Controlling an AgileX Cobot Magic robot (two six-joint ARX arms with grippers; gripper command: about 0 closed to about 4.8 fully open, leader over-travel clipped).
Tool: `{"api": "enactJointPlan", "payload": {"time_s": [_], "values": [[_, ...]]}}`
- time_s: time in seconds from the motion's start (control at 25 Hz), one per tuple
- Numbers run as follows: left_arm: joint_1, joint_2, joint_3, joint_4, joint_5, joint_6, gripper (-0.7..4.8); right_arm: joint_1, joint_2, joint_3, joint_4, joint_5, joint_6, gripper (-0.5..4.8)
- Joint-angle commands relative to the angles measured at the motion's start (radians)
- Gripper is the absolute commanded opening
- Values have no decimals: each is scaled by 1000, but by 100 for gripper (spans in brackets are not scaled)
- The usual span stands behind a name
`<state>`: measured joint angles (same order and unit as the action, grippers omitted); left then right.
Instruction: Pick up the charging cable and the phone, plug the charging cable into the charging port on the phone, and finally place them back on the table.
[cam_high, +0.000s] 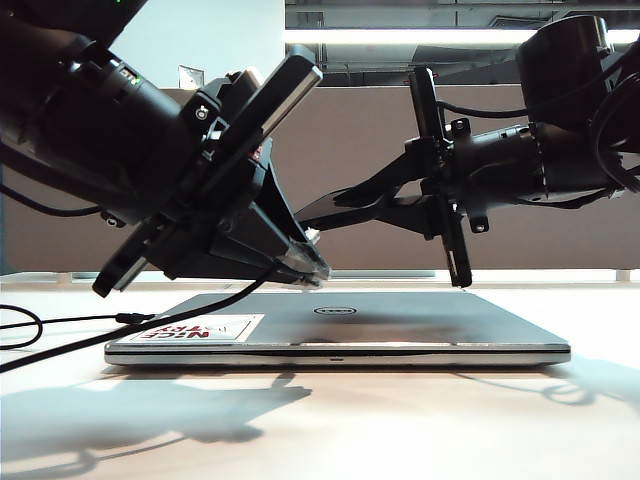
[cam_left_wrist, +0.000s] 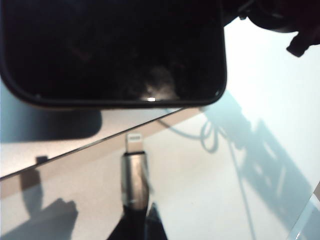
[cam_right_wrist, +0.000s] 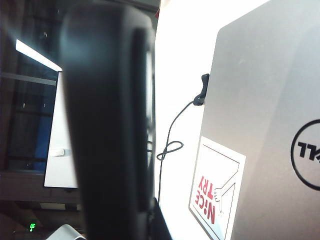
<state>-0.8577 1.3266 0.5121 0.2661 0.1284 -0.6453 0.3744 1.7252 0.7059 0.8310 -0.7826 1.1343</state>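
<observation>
Broadly, the white table (cam_high: 320, 430) is spreading across the whole foreground, and a closed silver Dell laptop (cam_high: 400, 325) is lying flat on it in the middle, with a white and red sticker (cam_high: 215, 329) near its left front corner.

Above the laptop the two arms are meeting. The right gripper (cam_high: 445, 165) is reaching in from the right of the exterior view and is clamping the phone (cam_high: 440, 170), which is lying nearly flat and edge-on to that camera, its left end hanging well above the laptop lid without touching it. In the right wrist view the phone (cam_right_wrist: 107, 125) is filling the near field as a dark blurred slab, so the fingers themselves are not showing there.

The left gripper (cam_high: 300, 265) is coming down from the upper left, and its jaws are pinched tight on the charging cable (cam_high: 200, 308), whose black cord is trailing off the laptop's left edge onto the table. In the left wrist view the cable's silver plug (cam_left_wrist: 135, 145) is pointing at the phone's short edge (cam_left_wrist: 115, 97), with a clear gap between the two. The charging port itself is too dark to make out.
</observation>
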Motion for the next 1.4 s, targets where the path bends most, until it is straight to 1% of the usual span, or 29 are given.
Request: {"api": "enactJointPlan", "payload": {"time_s": [0.04,0.68,0.92,1.16,1.28,1.4], "values": [[-3,-2,2,12,0,2,-6,0,-8,8,33,-13,-23,-6],[-3,-2,2,12,0,2,-6,15,-8,7,30,-31,-40,-6],[-3,-2,2,13,0,2,-6,18,-8,7,-17,-32,-71,-6],[-3,-2,2,12,0,2,-6,18,-8,7,-11,-38,-67,-6],[-3,-2,2,12,0,2,-6,18,-8,7,-11,-27,-32,-6],[-3,-2,2,11,0,1,-6,18,-8,7,-11,-23,-31,-6]]}}
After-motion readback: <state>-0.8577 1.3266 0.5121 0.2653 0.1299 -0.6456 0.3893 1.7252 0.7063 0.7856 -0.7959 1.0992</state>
